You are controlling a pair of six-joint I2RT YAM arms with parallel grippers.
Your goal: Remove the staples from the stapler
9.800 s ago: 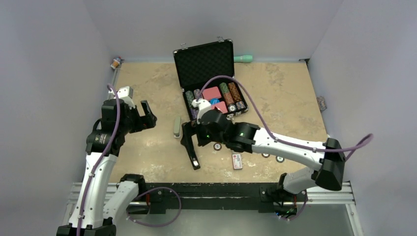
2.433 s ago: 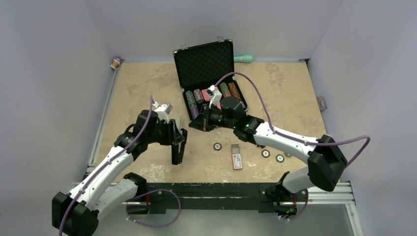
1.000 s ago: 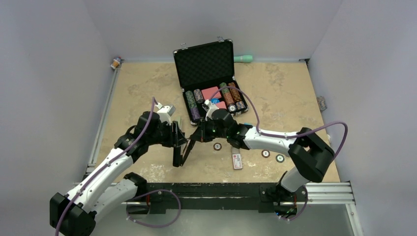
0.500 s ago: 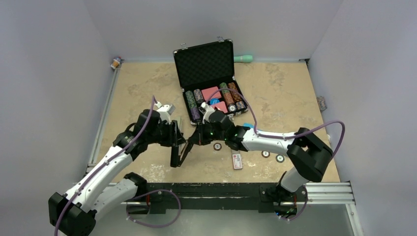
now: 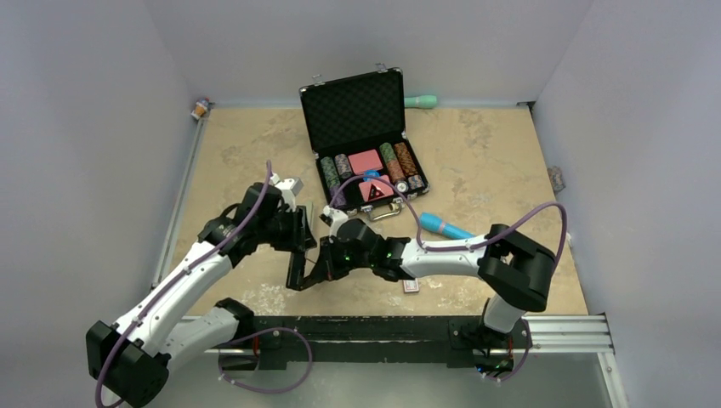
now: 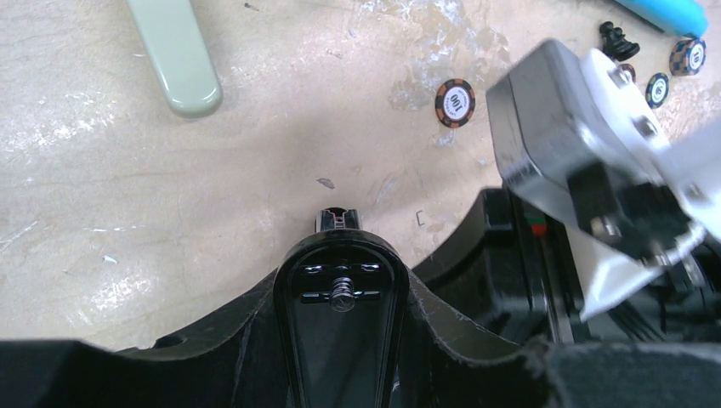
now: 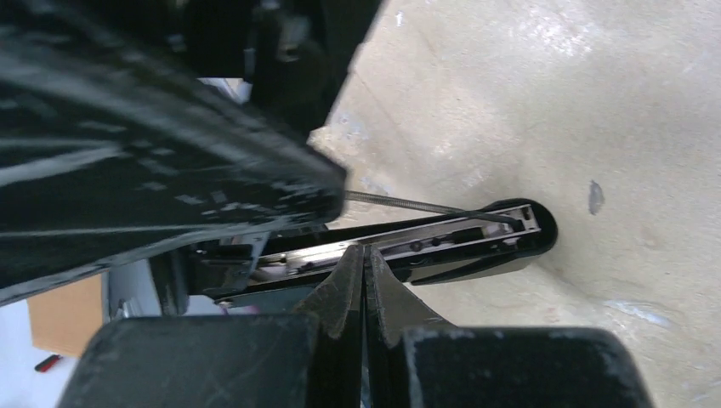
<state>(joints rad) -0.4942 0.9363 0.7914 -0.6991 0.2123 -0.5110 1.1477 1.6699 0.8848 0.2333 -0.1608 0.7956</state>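
My left gripper [image 6: 340,340] is shut on the stapler [image 6: 340,293], a slim black body that fills the gap between its fingers [image 6: 217,340]. Seen from the top, the stapler [image 5: 297,270] slants down toward the table below the left gripper [image 5: 295,242]. It is hinged open, showing its silvery inner rail [image 7: 442,240] and a thin spring wire [image 7: 408,202]. My right gripper [image 7: 364,252] is shut with nothing held, its tips against the rail; from above the right gripper [image 5: 320,270] sits right beside the stapler. I cannot make out staples in the rail. A staple-like wire bit [image 6: 419,219] lies on the table.
An open black case [image 5: 357,110] of poker chips stands behind. A blue flashlight lies just behind the right arm, and a small red-and-white box [image 5: 411,286] near the front edge. A pale green object [image 6: 178,59] and loose chips [image 6: 455,102] lie nearby.
The right gripper has slid down and left along the stapler toward the near edge, its arm folding in. The left gripper has closed on the stapler, now a little lower and nearer.
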